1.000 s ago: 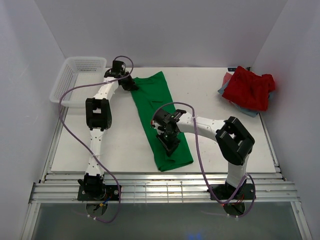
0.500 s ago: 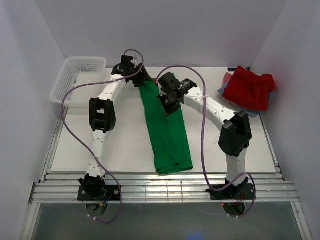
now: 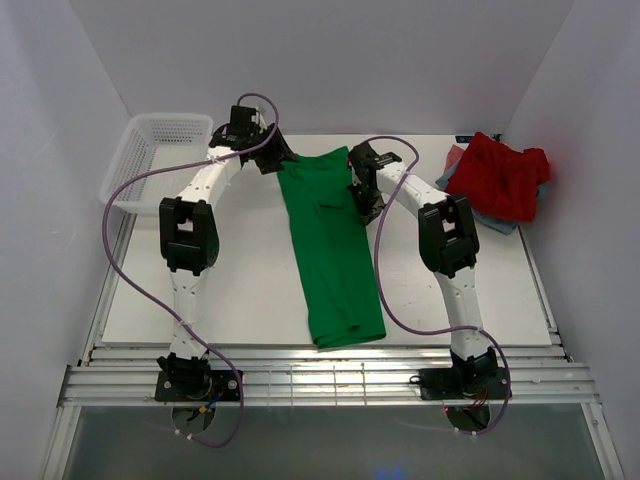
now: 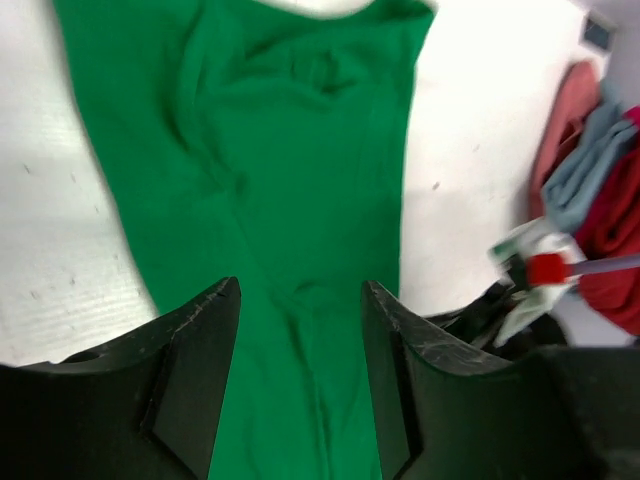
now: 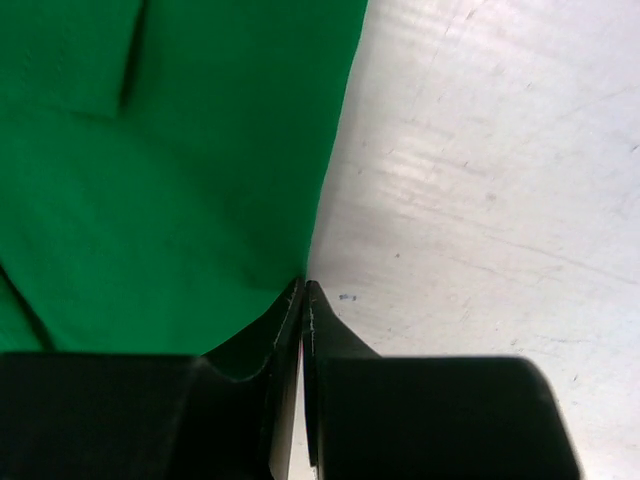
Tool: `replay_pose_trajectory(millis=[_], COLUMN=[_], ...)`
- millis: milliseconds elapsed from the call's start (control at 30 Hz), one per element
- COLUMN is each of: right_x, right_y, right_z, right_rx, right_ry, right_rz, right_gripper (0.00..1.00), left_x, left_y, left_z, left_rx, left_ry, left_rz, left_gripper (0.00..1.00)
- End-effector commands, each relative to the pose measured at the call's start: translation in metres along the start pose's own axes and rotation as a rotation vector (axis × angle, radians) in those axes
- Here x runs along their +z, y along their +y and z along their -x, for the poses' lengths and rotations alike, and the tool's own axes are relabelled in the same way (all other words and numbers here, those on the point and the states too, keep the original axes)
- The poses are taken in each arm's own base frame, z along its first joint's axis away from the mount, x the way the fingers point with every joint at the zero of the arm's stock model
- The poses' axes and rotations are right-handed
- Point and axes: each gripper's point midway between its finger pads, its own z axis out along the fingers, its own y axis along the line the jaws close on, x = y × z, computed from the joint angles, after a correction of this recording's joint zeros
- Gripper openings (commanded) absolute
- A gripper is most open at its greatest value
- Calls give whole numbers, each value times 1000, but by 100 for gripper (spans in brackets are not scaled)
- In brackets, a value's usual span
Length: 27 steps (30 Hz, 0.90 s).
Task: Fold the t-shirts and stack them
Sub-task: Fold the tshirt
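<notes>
Four t-shirts are shown on a white desk (image 3: 220,290), and none is judged fully folded. Far to the left of the green t-shirt (image 3: 332,250), a white mesh basket (image 3: 150,160) is seen at the desk's edge. At the green t-shirt's far left corner, the left tool (image 4: 300,290) is held with its jaws apart over the cloth, with nothing gripped. The green t-shirt itself is laid flat as a long narrow strip down the middle of the desk. Its sides appear to be turned in already, and the crosswise folds are judged to be left. At its far right edge, the right tool (image 5: 303,283) is pressed shut, with the tips meeting exactly at the hem. Whether any cloth is pinched cannot be told. Well to the right of the green t-shirt, a red t-shirt (image 3: 498,178) is heaped crumpled on a blue-grey and a pink t-shirt (image 3: 443,181), and all three are unfolded. No stack has been made yet.
</notes>
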Motion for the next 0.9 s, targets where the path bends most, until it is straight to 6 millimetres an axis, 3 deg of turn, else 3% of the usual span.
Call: replay_pose_trajectory(millis=[0,167,333,467,867], right_x=[-20,-16,-12,-12,-37], right_y=[-3,-9,-6,-4,4], right_z=[44,44,35,33,52], right_rx=[-4,6,10,14,42], right_ry=[-153,-153,-147,-149,-215], right_rz=[16,24,51,64,99], right_gripper=[8,8,8,8,8], left_x=[-12,-1,9,11,18], left_y=[-19,-9,11,15,28], left_z=[-23,-63,-91,-91,-104], left_rx=[34,30,23,28,16], left_ry=[42,122,187,187,223], left_rz=[6,52,97,110,138], left_gripper=[61,47,45,43,41])
